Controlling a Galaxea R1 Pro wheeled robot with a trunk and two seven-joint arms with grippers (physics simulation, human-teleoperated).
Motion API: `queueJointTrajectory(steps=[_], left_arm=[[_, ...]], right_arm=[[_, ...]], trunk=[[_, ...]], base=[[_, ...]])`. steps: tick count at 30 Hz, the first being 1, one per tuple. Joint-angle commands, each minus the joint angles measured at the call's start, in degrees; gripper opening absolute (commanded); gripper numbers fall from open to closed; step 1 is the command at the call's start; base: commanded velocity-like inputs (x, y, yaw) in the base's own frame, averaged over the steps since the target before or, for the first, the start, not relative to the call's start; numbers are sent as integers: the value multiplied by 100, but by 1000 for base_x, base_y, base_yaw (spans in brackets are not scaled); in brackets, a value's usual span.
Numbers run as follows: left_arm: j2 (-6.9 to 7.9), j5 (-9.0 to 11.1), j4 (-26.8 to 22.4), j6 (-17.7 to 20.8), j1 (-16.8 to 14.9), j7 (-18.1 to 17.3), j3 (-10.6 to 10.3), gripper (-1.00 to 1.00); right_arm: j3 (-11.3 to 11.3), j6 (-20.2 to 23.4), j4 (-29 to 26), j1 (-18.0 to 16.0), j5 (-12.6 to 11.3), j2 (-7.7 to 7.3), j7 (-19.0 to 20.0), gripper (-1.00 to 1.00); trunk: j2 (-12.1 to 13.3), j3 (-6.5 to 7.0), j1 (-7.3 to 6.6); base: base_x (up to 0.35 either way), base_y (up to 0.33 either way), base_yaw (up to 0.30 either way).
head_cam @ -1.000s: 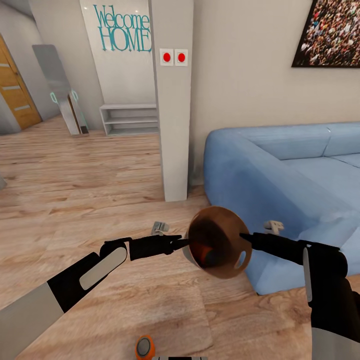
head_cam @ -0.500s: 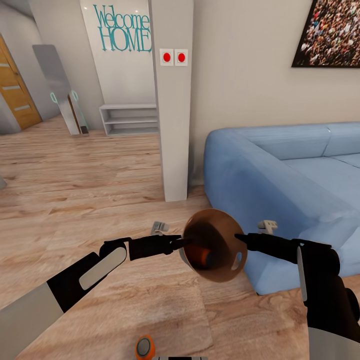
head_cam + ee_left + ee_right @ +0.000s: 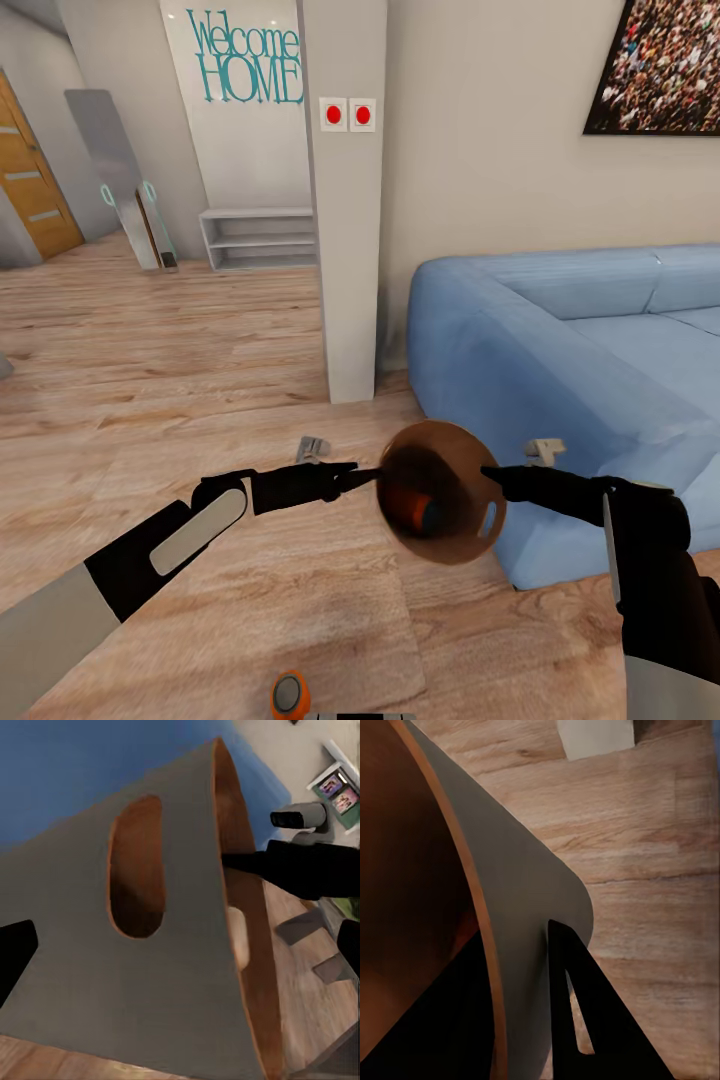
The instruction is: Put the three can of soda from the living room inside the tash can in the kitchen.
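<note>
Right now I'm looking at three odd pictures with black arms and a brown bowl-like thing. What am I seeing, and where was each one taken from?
These are renders from a simulated wheeled robot with two arms. The big picture comes from its head camera, looking down over a pale wood floor beside a light-blue sofa. The other two come from cameras near each gripper.

The brown thing is a small trash can, tilted so its opening faces the head camera. The left gripper and the right gripper meet it from opposite sides; the right wrist view shows a finger on either side of the rim. Inside sit an orange soda can and something blue. Another orange soda can shows at the picture's bottom edge.
</note>
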Motion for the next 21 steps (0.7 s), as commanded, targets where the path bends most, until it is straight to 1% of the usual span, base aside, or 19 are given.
queueJointTrajectory(steps=[1,3,6,7,8,10,12,14,16,18,19,21], left_arm=[[21,-21,15,27,0,1,33,100],[36,-87,79,91,0,-1,97,100],[39,-187,175,187,0,-4,65,100],[71,-220,206,175,-9,30,32,100],[72,-225,238,175,-9,40,-1,100],[73,-217,302,176,-9,40,-1,100],[86,-213,366,176,-9,41,-11,100],[72,-281,430,181,-9,44,-69,100],[11,-348,493,177,-9,34,-134,100],[-53,-413,557,178,-9,16,-148,100],[-85,-379,589,150,-9,29,-146,100],[-85,-372,654,150,-9,30,-144,100]], right_arm=[[6,26,30,-13,-23,22,31,-100],[35,-81,104,-33,247,57,35,-100],[56,-160,156,-44,556,75,39,-100],[88,-191,154,-29,674,107,10,-100],[118,-224,152,-29,770,138,10,-100],[123,-279,151,-29,977,201,10,-100],[123,-289,153,-29,1088,211,12,-100],[125,-333,164,-29,1245,275,53,-100],[129,-366,165,-29,1386,337,99,-100],[130,-374,165,-29,1488,400,147,-100],[96,-442,201,-20,1568,432,104,-100],[62,-500,234,-20,1615,490,37,-100]], trunk=[[0,1,0],[0,1,0],[0,1,0],[-1,0,0],[-1,0,0],[-1,0,0],[-1,0,0],[-1,0,0],[-1,0,0],[-1,0,0],[-1,-1,1],[-1,-1,1]], base=[[0,0,0],[0,0,0],[0,0,0],[0,0,0],[0,0,0],[0,0,0],[0,0,0],[0,0,0],[0,0,0],[0,0,0],[0,0,0],[0,0,0]])
